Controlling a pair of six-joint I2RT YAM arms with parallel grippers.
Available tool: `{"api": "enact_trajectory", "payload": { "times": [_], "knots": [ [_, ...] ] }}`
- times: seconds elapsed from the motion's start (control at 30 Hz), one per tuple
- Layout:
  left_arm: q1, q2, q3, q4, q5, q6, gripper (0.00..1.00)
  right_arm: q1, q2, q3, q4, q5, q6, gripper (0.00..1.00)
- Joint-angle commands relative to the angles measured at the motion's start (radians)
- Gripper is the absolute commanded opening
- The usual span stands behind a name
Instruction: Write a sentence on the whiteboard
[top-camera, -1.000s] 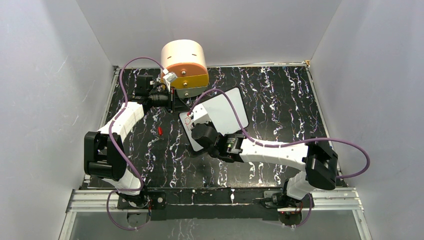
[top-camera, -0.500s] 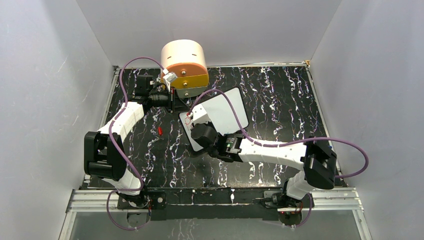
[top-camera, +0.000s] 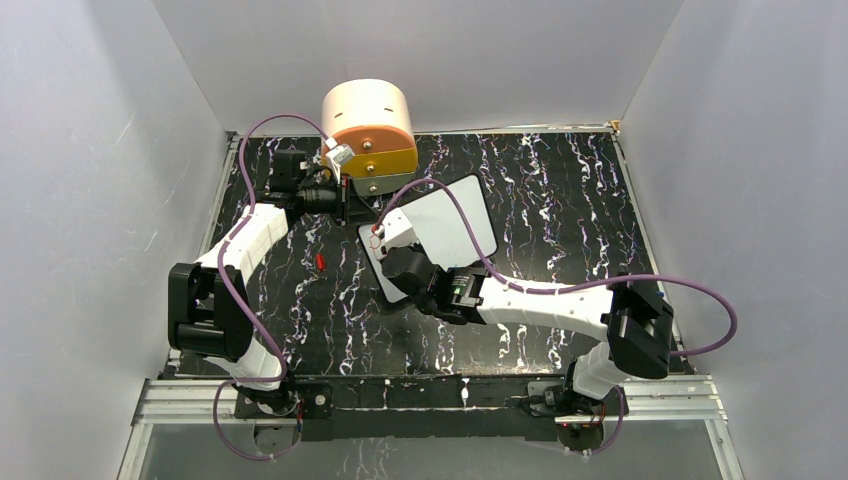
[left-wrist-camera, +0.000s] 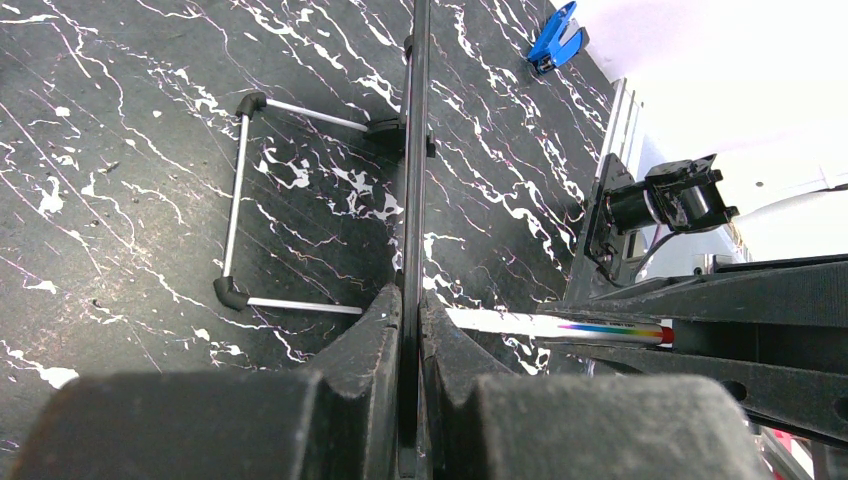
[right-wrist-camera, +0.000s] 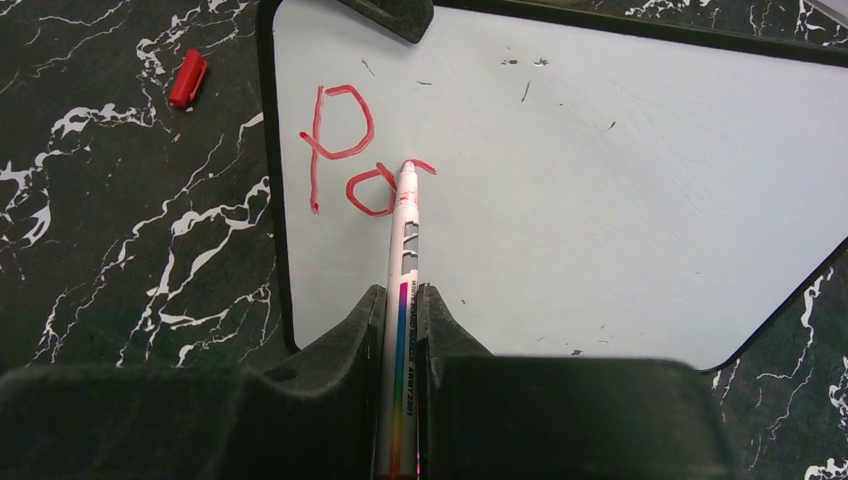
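Observation:
The whiteboard (top-camera: 455, 225) stands tilted on the black table, with a thin black rim. In the right wrist view the whiteboard (right-wrist-camera: 600, 180) carries red lettering (right-wrist-camera: 345, 150) reading "Po" plus a short new stroke. My right gripper (right-wrist-camera: 400, 295) is shut on a white marker (right-wrist-camera: 403, 260) with a rainbow stripe, and its tip touches the board beside the "o". In the top view the right gripper (top-camera: 400, 265) is over the board's near-left part. My left gripper (left-wrist-camera: 411, 295) is shut on the board's edge (left-wrist-camera: 413, 150), at its far-left corner (top-camera: 345, 205).
A red marker cap (top-camera: 320, 261) lies on the table left of the board and also shows in the right wrist view (right-wrist-camera: 187, 78). A round peach and orange drawer unit (top-camera: 368, 125) stands at the back. A blue clip (left-wrist-camera: 555, 35) and a wire stand (left-wrist-camera: 240, 190) lie nearby.
My right gripper and the marker have shifted slightly left over the board. The left arm and the board have not moved.

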Motion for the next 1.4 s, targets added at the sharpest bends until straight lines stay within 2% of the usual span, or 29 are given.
{"api": "enact_trajectory", "payload": {
  "times": [0.0, 0.73, 1.37],
  "knots": [
    [-0.008, 0.013, -0.019, -0.053, -0.044, 0.021, 0.00, -0.009, -0.001, 0.025, 0.014, -0.019, 0.005, 0.00],
    [-0.008, 0.016, -0.019, -0.052, -0.045, 0.021, 0.00, -0.009, -0.009, 0.025, -0.091, 0.045, 0.046, 0.00],
    [-0.008, 0.019, -0.018, -0.054, -0.043, 0.021, 0.00, -0.009, -0.003, 0.038, -0.071, -0.052, 0.035, 0.00]
  ]
}}
